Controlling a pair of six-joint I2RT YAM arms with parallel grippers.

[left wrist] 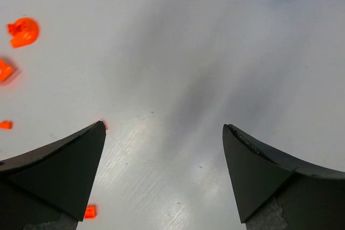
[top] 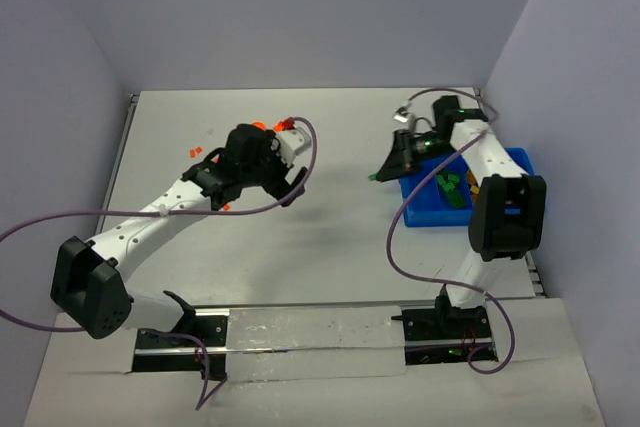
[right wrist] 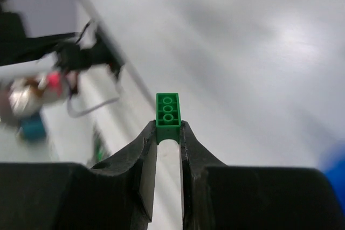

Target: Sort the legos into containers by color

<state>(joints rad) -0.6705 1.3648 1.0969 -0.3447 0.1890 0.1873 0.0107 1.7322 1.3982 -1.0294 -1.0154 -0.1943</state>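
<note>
While the right hand (right wrist: pixel 168 129) grips a small green rectangular plastic brick (right wrist: pixel 167 110) between its two black fingertips, its jaws stand narrow, pressed against the sides of the brick. The hollow underside of the brick is turned toward the wrist camera. In the overhead view, this hand hangs above the white bench (top: pixel 330 247), just beside the left edge of the shallow bright-blue rectangular plastic bin (top: pixel 424 215). The bin sits at the right side of the bench, close to the right arm. Several green bricks (top: pixel 449 185) lie inside the bin; which compartment holds them cannot be determined. The left hand (left wrist: pixel 164 127) is spread wide and holds nothing. It hangs over bare bench surface at the far left-centre, well apart from the right hand. Loose orange plastic pieces lie near it on the bench. A round orange piece (left wrist: pixel 23 32) shows at the upper left of the left wrist view, and a small orange brick (left wrist: pixel 90 211) lies just beside the left finger. One corner of the bin appears at the upper right of that view.
</note>
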